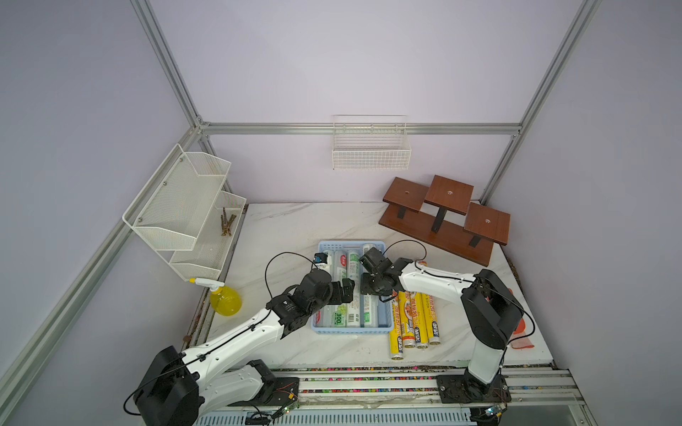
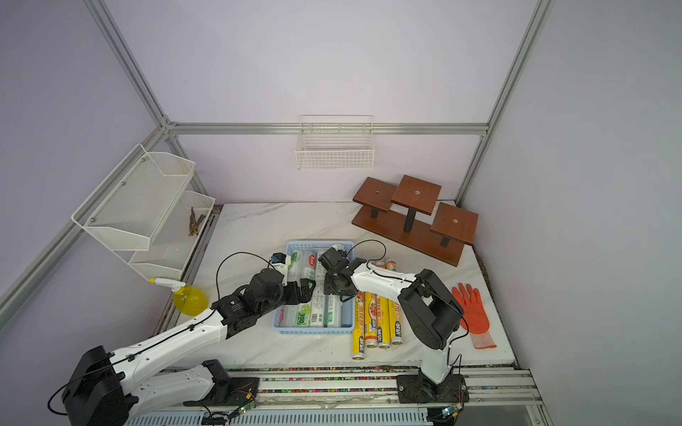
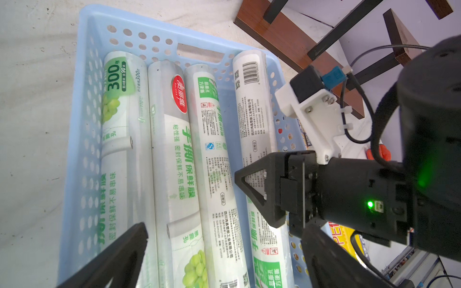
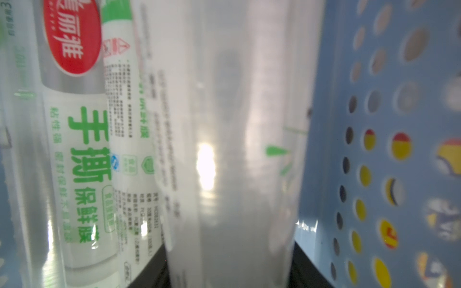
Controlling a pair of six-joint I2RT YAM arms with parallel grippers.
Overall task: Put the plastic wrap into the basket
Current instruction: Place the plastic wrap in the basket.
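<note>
Here the right fingers (image 3: 277, 179) release a white roll (image 3: 252, 104) inside the basket (image 3: 84, 74); beside them, the left fingers (image 3: 124, 251) hang spread above other rolls (image 3: 172, 154).

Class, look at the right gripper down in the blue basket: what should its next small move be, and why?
Probably keep opening the right gripper and let go: the white roll between its fingers already seems to lie in the basket beside three others. Four yellow rolls wait on the table.

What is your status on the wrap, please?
Left end effector open over basket. Right end effector letting go of fourth white roll, inside basket. Four yellow rolls on table. Nothing blocking.
</note>
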